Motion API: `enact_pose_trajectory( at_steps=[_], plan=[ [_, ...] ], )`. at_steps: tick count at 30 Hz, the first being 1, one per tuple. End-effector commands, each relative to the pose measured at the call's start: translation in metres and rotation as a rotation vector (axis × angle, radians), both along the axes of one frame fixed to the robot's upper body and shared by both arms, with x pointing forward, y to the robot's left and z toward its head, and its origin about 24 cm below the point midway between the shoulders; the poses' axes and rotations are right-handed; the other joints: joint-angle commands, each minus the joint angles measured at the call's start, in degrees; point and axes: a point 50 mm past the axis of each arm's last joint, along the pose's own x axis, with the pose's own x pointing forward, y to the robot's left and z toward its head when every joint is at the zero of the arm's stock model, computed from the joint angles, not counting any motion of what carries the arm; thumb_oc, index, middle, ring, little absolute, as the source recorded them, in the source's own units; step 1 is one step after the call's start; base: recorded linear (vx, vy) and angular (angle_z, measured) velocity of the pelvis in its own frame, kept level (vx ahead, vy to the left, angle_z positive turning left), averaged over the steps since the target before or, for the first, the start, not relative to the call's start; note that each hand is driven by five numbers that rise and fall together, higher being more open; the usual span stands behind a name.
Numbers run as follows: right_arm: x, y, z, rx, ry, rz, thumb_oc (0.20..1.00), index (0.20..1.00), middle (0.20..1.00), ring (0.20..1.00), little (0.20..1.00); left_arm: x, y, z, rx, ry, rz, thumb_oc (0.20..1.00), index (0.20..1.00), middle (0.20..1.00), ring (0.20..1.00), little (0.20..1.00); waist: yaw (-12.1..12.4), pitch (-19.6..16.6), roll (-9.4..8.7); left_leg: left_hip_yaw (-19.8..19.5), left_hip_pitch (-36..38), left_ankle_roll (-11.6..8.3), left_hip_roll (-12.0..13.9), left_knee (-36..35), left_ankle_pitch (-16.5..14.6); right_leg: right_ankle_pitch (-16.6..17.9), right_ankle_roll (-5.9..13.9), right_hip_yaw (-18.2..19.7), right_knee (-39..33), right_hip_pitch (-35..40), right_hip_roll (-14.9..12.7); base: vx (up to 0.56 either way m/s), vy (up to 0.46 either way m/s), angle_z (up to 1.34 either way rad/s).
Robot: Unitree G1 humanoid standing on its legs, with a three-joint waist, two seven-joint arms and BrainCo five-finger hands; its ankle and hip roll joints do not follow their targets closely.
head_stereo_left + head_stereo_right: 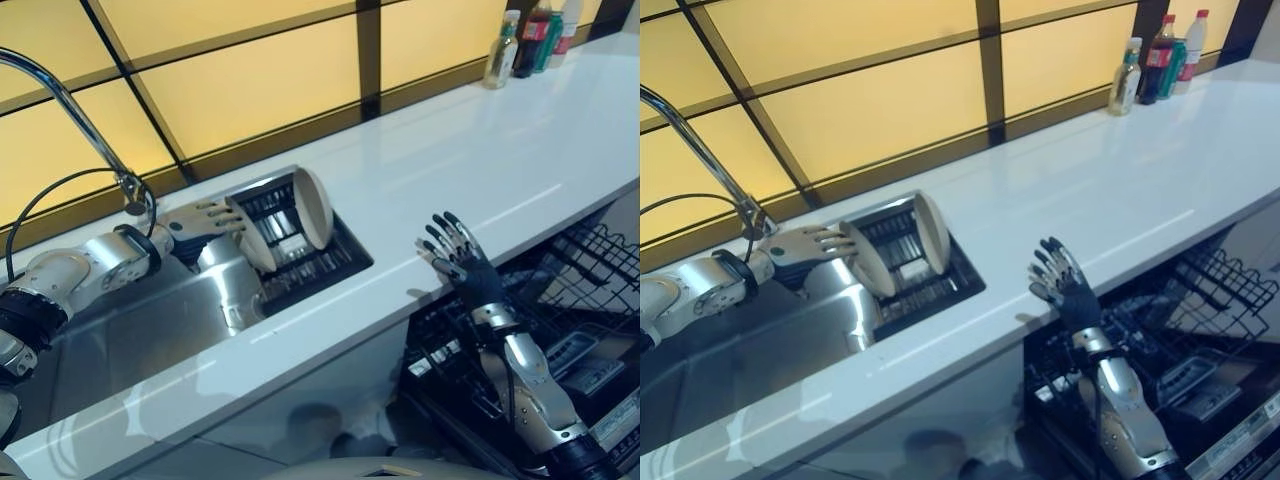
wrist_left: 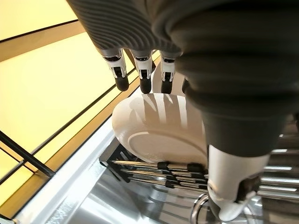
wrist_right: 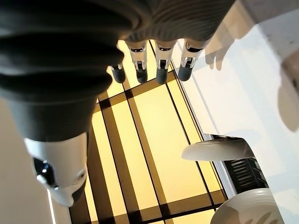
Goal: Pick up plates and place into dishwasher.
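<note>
Counter [image 1: 480, 160] edge bare; left hand [image 1: 205, 217] fingers at plate [image 1: 252, 238].

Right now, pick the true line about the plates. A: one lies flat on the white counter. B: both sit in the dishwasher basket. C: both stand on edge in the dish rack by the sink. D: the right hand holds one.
C: the two plates, one and the other, stand on edge in the dish rack, with the left hand reaching the nearer plate and the right hand raised with straight fingers, holding nothing.
</note>
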Motion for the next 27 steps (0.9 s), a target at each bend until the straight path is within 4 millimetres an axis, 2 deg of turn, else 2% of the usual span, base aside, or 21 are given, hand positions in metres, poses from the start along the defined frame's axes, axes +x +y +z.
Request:
enact_pose_trajectory(
  at_steps=[1,17,18,19,27],
  plan=[
    [0.002,0.009,0.031,0.047,-0.165,0.034,1.0,1.0,1.0,1.0,1.0,0.008,0.017,0.022,0.064,-0.135,0.049,1.0,1.0,1.0,1.0,1.0,-0.65,0.27,-2.16,0.72,-1.32,1.37,0.0,3.4,-6.1,-0.14,8.2,0.39,2.01,-3.21,-4.22,0.0,0.0,0.0],
    [0.0,0.004,0.025,0.039,-0.126,0.038,1.0,1.0,1.0,1.0,1.0,-0.007,0.038,-0.029,0.13,-0.184,0.035,1.0,1.0,1.0,1.0,1.0,-2.18,0.09,-2.22,2.3,-0.81,1.05,0.46,2.73,-5.46,0.17,8.08,0.56,1.72,-3.27,-4.02,0.03,-0.016,-0.07],
    [0.0,0.004,0.025,0.04,-0.124,0.038,1.0,1.0,1.0,1.0,1.0,-0.008,0.04,-0.032,0.138,-0.179,0.039,0.533,0.533,0.533,0.533,0.533,-2.23,0.04,-2.25,2.38,-0.7,1.03,0.47,2.69,-5.44,0.2,8.09,0.55,1.63,-3.15,-4.0,0.04,-0.02,-0.29],
    [0.0,0.004,0.025,0.041,-0.122,0.039,1.0,1.0,1.0,1.0,1.0,-0.01,0.041,-0.035,0.145,-0.176,0.039,0.2,0.2,0.2,0.2,0.2,-2.25,-0.02,-2.29,2.43,-0.6,1.01,0.49,2.63,-5.43,0.21,8.1,0.54,1.54,-3.03,-4.01,0.04,-0.03,-0.26],
    [-0.001,0.008,0.023,0.048,-0.117,0.043,1.0,1.0,1.0,1.0,1.0,-0.014,0.041,-0.039,0.143,-0.215,0.004,0.2,0.2,0.2,0.2,0.2,-2.08,-0.23,-2.66,2.74,-0.43,0.94,0.77,2.67,-5.28,0.21,8.06,-0.05,1.23,-2.64,-4.02,0.01,-0.014,-0.04]
  ],
)
